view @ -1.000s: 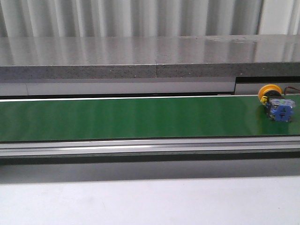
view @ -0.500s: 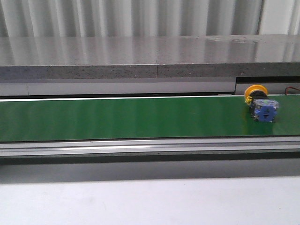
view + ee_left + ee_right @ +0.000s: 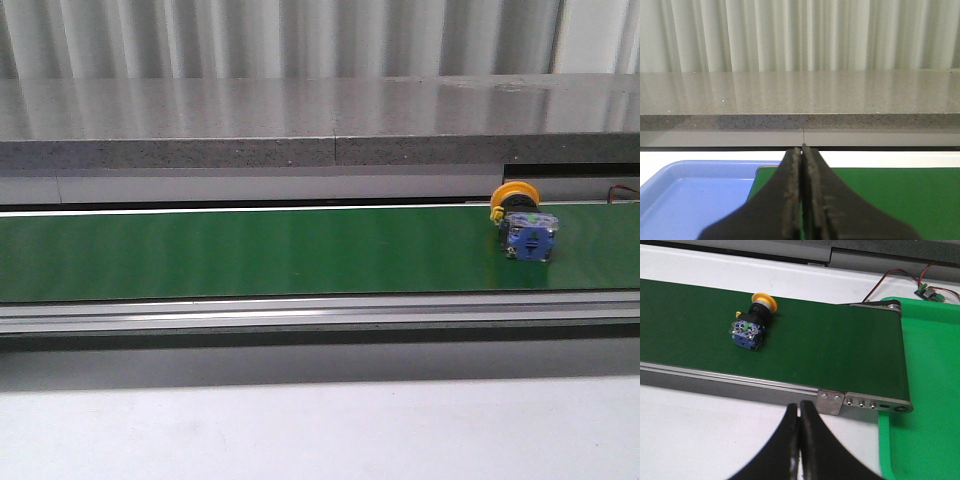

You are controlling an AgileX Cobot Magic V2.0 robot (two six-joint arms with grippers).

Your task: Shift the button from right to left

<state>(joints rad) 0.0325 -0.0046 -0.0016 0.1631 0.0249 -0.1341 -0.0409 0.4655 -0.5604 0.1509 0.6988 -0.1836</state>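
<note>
The blue-bodied, yellow-capped push-button switch (image 3: 524,226) is lying on its side at the right of the front frame on the green conveyor belt (image 3: 250,250), and with both the left gripper (image 3: 802,200) and right gripper (image 3: 800,445) pinched closed and empty, the moving belt is carrying the switch left.

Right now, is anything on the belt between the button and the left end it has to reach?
Nothing visible. The button lies on its side at the right of the green belt; the belt to its left is bare across the front view.
</note>
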